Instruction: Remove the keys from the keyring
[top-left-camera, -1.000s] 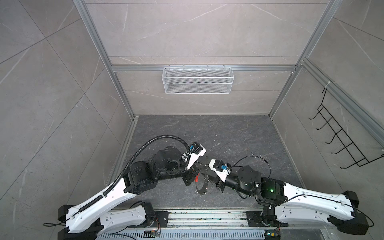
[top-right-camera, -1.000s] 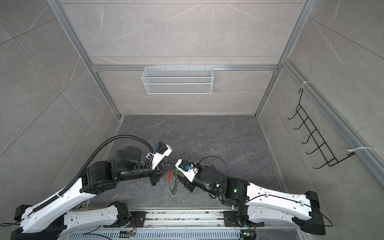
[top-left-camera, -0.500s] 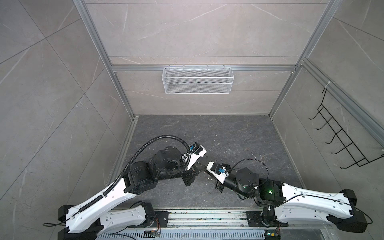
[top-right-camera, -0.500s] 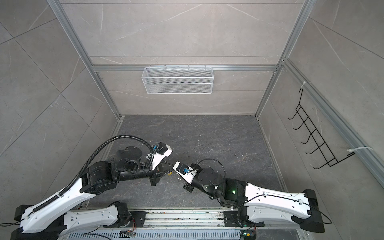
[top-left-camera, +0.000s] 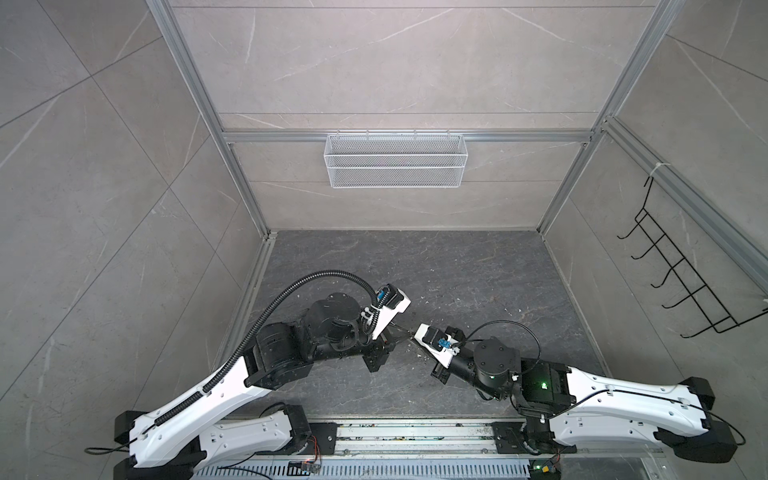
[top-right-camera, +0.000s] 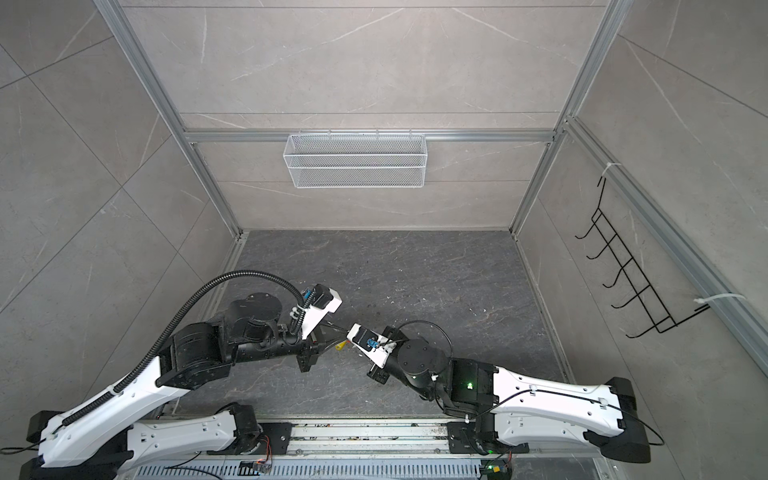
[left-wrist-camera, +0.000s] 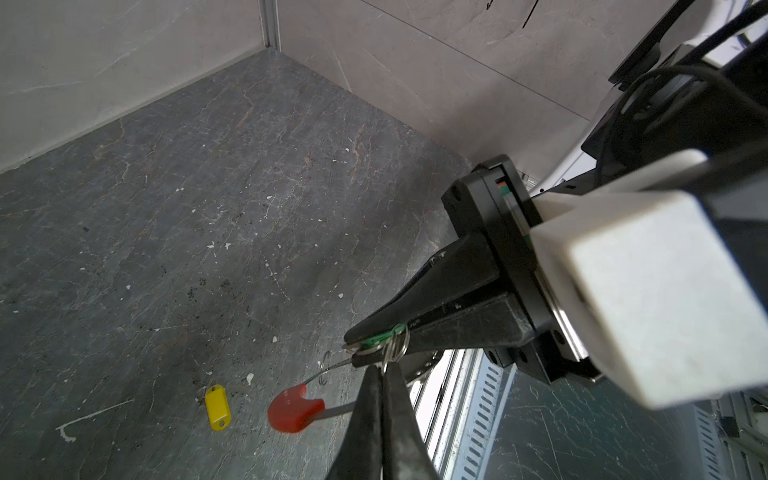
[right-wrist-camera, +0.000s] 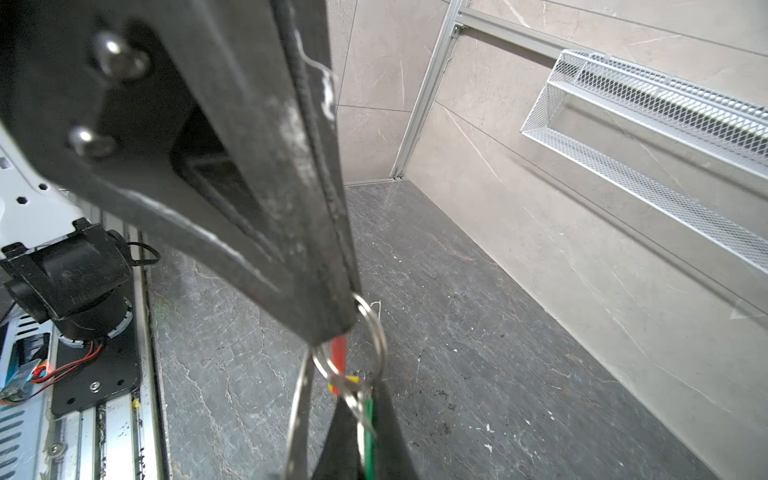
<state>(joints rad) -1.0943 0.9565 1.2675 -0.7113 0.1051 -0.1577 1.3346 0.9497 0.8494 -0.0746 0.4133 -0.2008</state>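
The keyring (left-wrist-camera: 332, 412) is a thin grey wire hoop with a red sleeve (left-wrist-camera: 293, 409), held well above the floor. My left gripper (left-wrist-camera: 381, 368) is shut on a silver split ring. My right gripper (right-wrist-camera: 360, 395) comes in from the side and meets it tip to tip. It is shut on the green-tagged key (left-wrist-camera: 376, 341), whose silver split ring (left-wrist-camera: 395, 343) hangs at the left fingertips. The yellow-tagged key (left-wrist-camera: 217, 407) lies loose on the floor, apart from the hoop, and also shows in a top view as a yellow key (top-right-camera: 340, 345). In both top views the right wrist camera hides the right jaws.
A white mesh basket (top-left-camera: 395, 166) hangs on the back wall. A black hook rack (top-left-camera: 685, 282) is on the right wall. The arms' base rail (top-left-camera: 415, 432) runs along the front edge. White flecks dot the dark stone floor (top-left-camera: 415, 270).
My right gripper has moved in toward the left gripper and gone from partly open to shut on the green key. The left arm has stayed put with the split ring.
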